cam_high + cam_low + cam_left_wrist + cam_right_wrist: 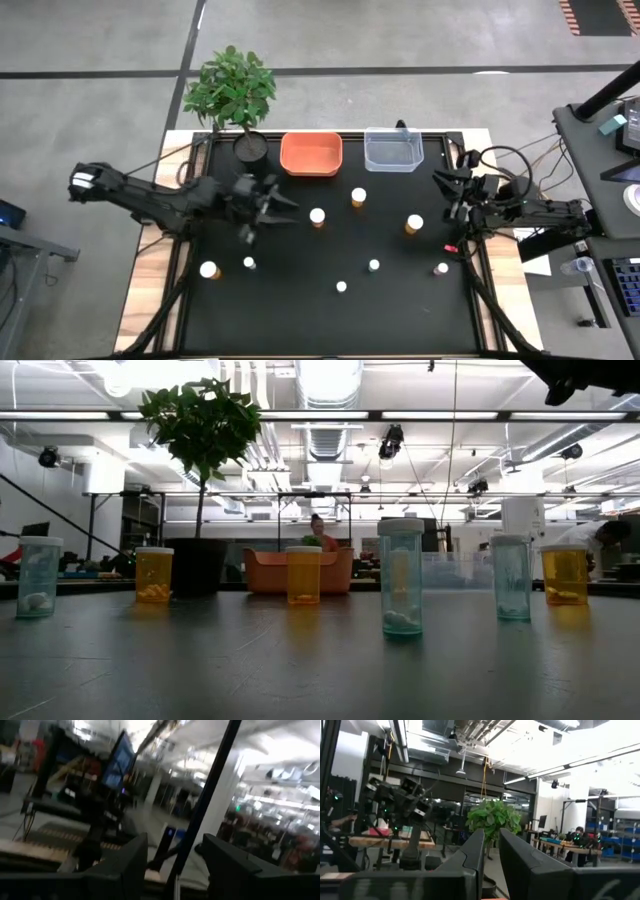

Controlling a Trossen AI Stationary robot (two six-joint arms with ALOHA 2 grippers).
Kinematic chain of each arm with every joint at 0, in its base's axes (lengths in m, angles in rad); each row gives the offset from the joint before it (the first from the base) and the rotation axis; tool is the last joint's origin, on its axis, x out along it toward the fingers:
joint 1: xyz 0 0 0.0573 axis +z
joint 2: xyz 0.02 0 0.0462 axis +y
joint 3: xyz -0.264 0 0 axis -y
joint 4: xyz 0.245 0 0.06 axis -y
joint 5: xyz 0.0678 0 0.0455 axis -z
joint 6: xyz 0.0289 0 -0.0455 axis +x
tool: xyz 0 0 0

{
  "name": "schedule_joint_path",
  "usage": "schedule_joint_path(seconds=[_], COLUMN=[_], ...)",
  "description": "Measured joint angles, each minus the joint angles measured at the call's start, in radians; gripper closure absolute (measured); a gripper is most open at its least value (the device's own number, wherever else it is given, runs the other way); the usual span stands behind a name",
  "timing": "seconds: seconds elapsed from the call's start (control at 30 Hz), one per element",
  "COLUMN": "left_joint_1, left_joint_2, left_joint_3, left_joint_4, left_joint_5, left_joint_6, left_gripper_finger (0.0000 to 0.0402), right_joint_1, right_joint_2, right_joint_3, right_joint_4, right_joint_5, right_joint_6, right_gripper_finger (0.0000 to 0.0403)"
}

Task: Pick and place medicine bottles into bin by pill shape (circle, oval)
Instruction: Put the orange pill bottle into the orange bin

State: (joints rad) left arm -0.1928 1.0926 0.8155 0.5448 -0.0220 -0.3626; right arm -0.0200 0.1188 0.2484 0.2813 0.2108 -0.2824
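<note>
Medicine bottles stand scattered over the black bench, none of them sorted as far as I can see. From overhead the orange bin and the clear bin at the far edge both look empty, so I'd judge the job barely begun, with every bottle left to place.

The left gripper hangs above the bench just beside one white-capped bottle, its jaws part open with nothing between them. The right gripper waits at the right edge near the clear bin, jaws slightly open and empty.

Looking down, I get the layout: eight caps I can count, spread between the arms, and the potted plant at the far left corner. That view shows only caps, though. The table-level view gives what matters for sorting: amber bottles and clear ones side on, with pills lying at the bottom, though their shapes are hard to make out. The wrist views show only the room.
</note>
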Motion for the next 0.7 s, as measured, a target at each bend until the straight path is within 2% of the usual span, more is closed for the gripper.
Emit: schedule_joint_path(seconds=[0.27,0.43,0.57,0.7], left_joint_1=[-0.034,-0.035,-0.045,-0.047], left_joint_2=[0.188,0.317,0.409,0.474], left_joint_3=[0.381,0.573,0.649,0.651], left_joint_4=[-0.658,-1.029,-1.244,-1.289], left_joint_5=[-0.102,-0.110,-0.101,-0.088], left_joint_6=[-0.065,-0.127,-0.001,0.028], left_gripper_finger=[0.0227,0.0227,0.0227,0.0227], right_joint_1=[0.000,0.000,0.000,0.000], right_joint_2=[0.000,0.001,0.001,0.001], right_joint_3=[0.012,0.012,0.012,0.012], right_joint_4=[0.002,0.004,0.004,0.004], right_joint_5=[0.001,0.001,0.001,0.001], right_joint_6=[-0.066,-0.085,-0.109,-0.111], right_gripper_finger=[0.0353,0.0353,0.0353,0.0353])
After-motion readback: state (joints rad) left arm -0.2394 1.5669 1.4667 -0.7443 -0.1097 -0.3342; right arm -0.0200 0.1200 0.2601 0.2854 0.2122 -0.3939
